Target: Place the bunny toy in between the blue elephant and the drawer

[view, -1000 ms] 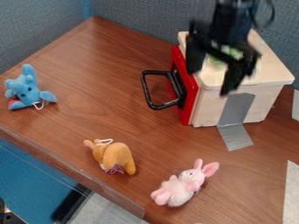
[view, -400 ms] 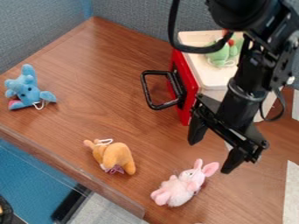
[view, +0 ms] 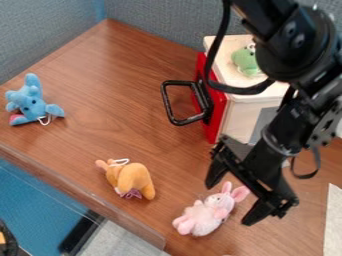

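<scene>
Two risks apply at the bunny (view: 202, 217), lying on the near part of the table (view: 177, 165). The gripper (view: 230, 201), jaws spread near the ears, could close on ears alone and drop it; a low carry could bump the orange toy (view: 133, 179) short of the blue elephant (view: 31, 102) and drawer (view: 218, 110). Contact with the bunny cannot be confirmed. The arm (view: 292, 52) hides part of the wooden box (view: 238, 116).

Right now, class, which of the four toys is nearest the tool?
The bunny: the pink one, with its ears by the open tool. The elephant, orange toy and green toy are all farther off.
</scene>
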Robot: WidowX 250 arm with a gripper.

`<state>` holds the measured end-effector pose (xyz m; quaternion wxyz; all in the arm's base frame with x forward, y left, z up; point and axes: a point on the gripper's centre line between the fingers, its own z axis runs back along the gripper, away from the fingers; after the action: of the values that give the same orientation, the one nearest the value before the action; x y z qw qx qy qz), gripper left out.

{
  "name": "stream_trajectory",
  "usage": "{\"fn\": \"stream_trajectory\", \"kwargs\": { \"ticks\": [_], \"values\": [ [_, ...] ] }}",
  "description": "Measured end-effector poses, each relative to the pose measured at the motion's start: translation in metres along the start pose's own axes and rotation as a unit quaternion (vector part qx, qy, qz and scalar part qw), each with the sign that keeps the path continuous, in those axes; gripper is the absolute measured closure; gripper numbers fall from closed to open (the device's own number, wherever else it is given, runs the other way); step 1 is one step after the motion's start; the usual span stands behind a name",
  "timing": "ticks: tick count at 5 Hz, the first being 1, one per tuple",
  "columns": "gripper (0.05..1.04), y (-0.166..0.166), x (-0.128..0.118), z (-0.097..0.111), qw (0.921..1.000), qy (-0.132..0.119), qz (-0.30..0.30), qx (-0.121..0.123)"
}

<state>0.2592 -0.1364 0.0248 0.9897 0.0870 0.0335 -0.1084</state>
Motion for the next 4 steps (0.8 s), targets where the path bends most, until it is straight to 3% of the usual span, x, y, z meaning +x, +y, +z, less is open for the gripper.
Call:
{"fn": "stream_trajectory", "kwargs": {
  "ticks": [2, 4],
  "values": [
    [0.085, 0.0, -0.008, -0.02, 0.9994, 0.024, 0.025, 0.006],
    [0.139, 0.0, -0.011, -0.04, 0.9969, 0.06, 0.047, -0.018]
  ]
}}
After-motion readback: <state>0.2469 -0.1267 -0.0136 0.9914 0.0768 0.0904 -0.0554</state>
